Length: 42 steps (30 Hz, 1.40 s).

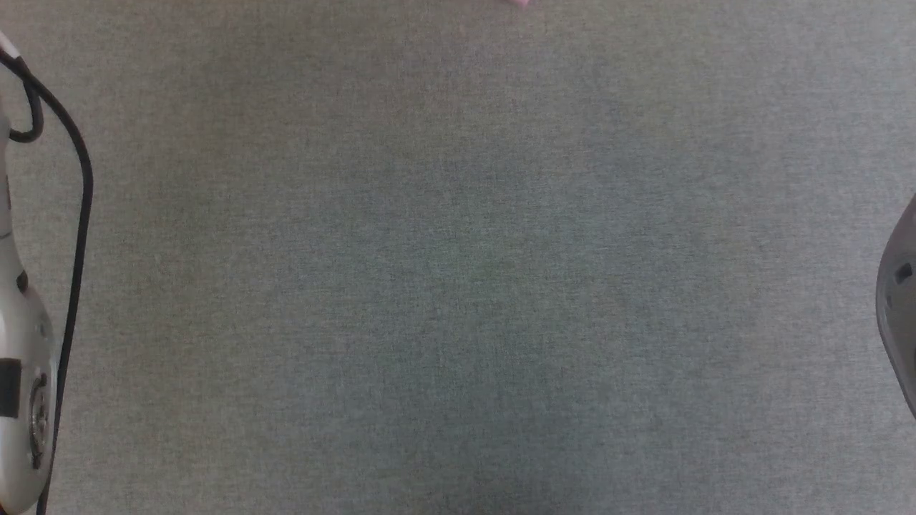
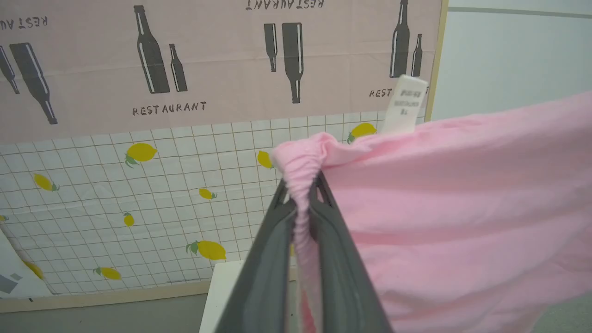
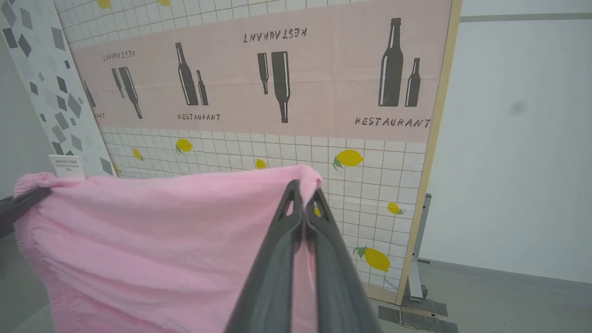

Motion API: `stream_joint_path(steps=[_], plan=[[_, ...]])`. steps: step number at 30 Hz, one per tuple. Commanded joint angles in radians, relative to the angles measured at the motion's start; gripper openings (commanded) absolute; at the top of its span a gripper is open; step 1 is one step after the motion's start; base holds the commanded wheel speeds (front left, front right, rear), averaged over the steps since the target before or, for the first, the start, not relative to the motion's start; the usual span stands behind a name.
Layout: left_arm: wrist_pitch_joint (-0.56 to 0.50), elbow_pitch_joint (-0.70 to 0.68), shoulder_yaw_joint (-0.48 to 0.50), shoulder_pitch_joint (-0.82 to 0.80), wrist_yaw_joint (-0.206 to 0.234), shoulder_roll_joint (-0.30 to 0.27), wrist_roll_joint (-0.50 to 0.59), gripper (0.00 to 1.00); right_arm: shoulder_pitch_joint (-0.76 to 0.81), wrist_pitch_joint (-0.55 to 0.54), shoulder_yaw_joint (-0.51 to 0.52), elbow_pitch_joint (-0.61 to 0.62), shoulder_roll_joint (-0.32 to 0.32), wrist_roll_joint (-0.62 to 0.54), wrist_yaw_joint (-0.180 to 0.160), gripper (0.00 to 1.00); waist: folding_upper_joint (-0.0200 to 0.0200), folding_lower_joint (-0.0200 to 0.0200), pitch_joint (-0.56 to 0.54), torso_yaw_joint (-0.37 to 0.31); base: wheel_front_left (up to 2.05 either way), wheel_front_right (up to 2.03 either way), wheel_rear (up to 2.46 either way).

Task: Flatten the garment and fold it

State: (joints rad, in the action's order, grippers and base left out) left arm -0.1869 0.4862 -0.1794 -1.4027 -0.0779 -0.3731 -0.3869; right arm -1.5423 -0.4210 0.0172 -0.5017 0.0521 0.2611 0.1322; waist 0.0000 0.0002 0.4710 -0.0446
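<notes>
The head camera looks straight down, close on a plain grey surface (image 1: 458,286). Each wrist camera looks level along its own jaws, hard up against the garment (image 2: 462,208), facing the bottle-and-lemon wall panel (image 2: 138,92). Both wrist views share these two.

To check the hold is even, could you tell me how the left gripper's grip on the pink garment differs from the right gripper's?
The left gripper pinches a bunched, gathered edge of the garment beside the white tag; the right gripper pinches a smoother edge, away from that tag. A thick roll of cloth parts the left gripper's fingers; the right gripper's sit nearly together. Both are shut on the cloth's top edge.
</notes>
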Motion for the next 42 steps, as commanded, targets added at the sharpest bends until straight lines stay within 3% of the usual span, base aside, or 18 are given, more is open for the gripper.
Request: stream_joint_path(steps=[1, 10, 18, 26, 30, 36, 42], plan=[[0.03, 0.019, 0.0, -0.004, 0.0, -0.002, 0.013, 0.0, -0.001, 0.019, -0.009, -0.014, -0.001, 0.015, -0.002, 0.0, 0.0, -0.0002, 0.015, 0.005, 0.0, 0.0, 0.0], [0.262, 0.066, -0.014, 0.175, -0.037, 0.016, -0.032, 0.0, 0.177, 0.068, -0.064, 0.019, -0.002, 0.151, -0.002, 0.0, 0.0, -0.0002, 0.004, 0.015, 0.0, 0.0, 0.0], [0.433, -0.075, -0.033, 0.571, -0.048, 0.054, -0.095, 0.0, 0.632, 0.088, -0.057, 0.273, 0.048, 0.28, -0.002, 0.0, 0.0, -0.0002, -0.131, 0.04, 0.0, 0.0, 0.0], [0.448, -0.309, -0.028, 1.049, -0.045, 0.121, -0.101, 0.0, 1.258, -0.038, -0.033, 0.546, 0.056, 0.403, -0.002, 0.0, 0.0, -0.0002, -0.287, 0.059, 0.0, 0.0, 0.0], [0.448, -0.344, -0.041, 1.261, -0.044, 0.134, -0.084, 0.0, 1.505, -0.082, -0.013, 0.608, 0.065, 0.384, -0.002, 0.0, 0.0, -0.0002, -0.351, 0.059, 0.0, 0.0, 0.0], [0.414, -0.319, -0.099, 1.469, -0.04, 0.128, -0.086, 0.0, 1.745, -0.157, 0.005, 0.654, 0.062, 0.38, -0.002, 0.0, 0.0, -0.0002, -0.412, 0.063, 0.0, 0.0, 0.0], [0.362, -0.329, -0.097, 1.577, -0.012, 0.114, -0.113, 0.0, 1.883, -0.279, 0.006, 0.723, 0.061, 0.425, -0.002, 0.0, 0.0, -0.0002, -0.441, 0.065, 0.0, 0.0, 0.0]])
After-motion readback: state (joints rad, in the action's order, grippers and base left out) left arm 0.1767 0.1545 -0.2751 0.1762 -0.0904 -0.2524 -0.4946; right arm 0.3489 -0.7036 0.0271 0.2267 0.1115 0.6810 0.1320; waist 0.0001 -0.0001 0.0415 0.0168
